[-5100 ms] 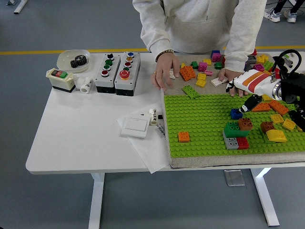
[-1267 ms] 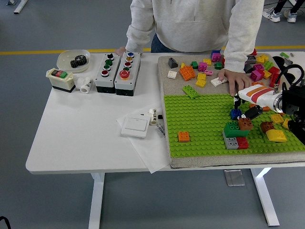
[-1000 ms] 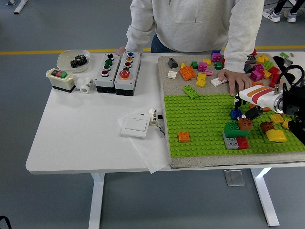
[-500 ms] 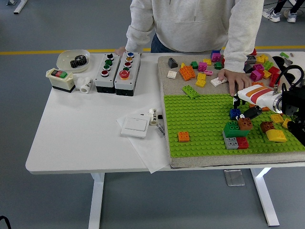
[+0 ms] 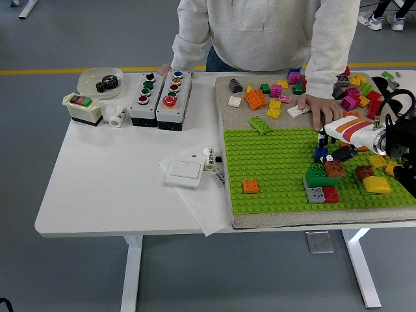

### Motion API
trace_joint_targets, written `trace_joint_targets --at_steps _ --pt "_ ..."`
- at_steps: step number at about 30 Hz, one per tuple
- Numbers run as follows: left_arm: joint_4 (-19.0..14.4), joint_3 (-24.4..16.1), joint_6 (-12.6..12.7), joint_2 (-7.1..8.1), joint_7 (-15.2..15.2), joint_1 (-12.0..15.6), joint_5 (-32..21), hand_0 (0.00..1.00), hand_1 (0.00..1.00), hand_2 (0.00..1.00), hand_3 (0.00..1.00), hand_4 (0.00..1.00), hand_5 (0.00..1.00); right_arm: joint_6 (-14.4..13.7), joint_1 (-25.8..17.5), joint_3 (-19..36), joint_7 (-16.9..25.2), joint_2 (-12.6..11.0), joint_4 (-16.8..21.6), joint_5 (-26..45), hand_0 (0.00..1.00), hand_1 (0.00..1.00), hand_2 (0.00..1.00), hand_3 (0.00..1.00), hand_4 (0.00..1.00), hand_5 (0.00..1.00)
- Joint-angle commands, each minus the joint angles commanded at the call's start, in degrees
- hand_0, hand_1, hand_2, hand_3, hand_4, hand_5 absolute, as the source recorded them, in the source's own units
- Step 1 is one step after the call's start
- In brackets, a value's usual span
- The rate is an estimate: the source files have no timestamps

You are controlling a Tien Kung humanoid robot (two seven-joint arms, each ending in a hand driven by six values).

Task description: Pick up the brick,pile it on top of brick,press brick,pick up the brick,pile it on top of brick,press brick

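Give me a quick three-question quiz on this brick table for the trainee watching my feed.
1. True or false: the robot's right hand is at the blue brick on the green baseplate.
2. Which brick sits alone on the baseplate's left part? A) orange brick B) purple C) white
3. Fill in: the person's hand rests on the ____ mat behind the baseplate.

Key: 1 true; 2 A; 3 beige.

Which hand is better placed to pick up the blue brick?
Right, probably. The right hand is already at the blue brick on the green baseplate; the left arm isn't in view.
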Motion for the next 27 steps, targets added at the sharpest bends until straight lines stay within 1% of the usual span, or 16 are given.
trace_joint_targets --at_steps 4,5,10,11,22,25,27 --pt "0.01 -0.26 -0.12 -0.01 0.09 0.23 0.35 0.765 0.739 0.748 0.594 0.66 0.583 -0.08 0.0 0.31 0.18 -0.28 0.35 -0.19 0.53 0.523 0.556 0.508 0.709 0.532" --pt "0.01 -0.31 -0.15 -0.01 0.11 0.28 0.42 0.765 0.739 0.75 0.594 0.661 0.584 -0.07 -0.01 0.44 0.23 -0.35 0.43 -0.23 0.53 0.523 0.557 0.509 0.691 0.539" --pt "0.0 -0.36 -0.24 -0.01 0.1 0.37 0.55 0.765 0.739 0.75 0.594 0.661 0.584 -0.1 0.1 1.51 0.56 -0.83 0.94 -0.79 0.53 0.523 0.557 0.509 0.691 0.539" --pt "0.01 -0.32 -0.25 -0.01 0.09 0.38 0.5 0.764 0.739 0.75 0.595 0.66 0.582 -0.08 0.13 1.81 0.63 -0.93 1.02 -0.9 0.533 0.522 0.556 0.511 0.677 0.536" --pt "0.08 -0.08 -0.33 0.0 -0.03 0.38 0.11 0.764 0.739 0.749 0.594 0.66 0.582 -0.12 0.9 6.78 1.87 -2.98 3.1 -3.16 0.533 0.522 0.557 0.512 0.666 0.53" --pt "0.13 -0.11 -0.33 -0.02 -0.04 0.43 0.09 0.763 0.739 0.749 0.594 0.66 0.58 -0.21 0.88 8.62 2.26 -4.08 4.86 -4.67 0.535 0.521 0.554 0.512 0.665 0.532" --pt "0.17 -0.1 -0.31 -0.03 -0.09 0.49 0.01 0.763 0.739 0.749 0.594 0.66 0.58 -0.28 0.74 10.86 2.66 -5.45 7.54 -6.63 0.535 0.521 0.554 0.512 0.665 0.532"
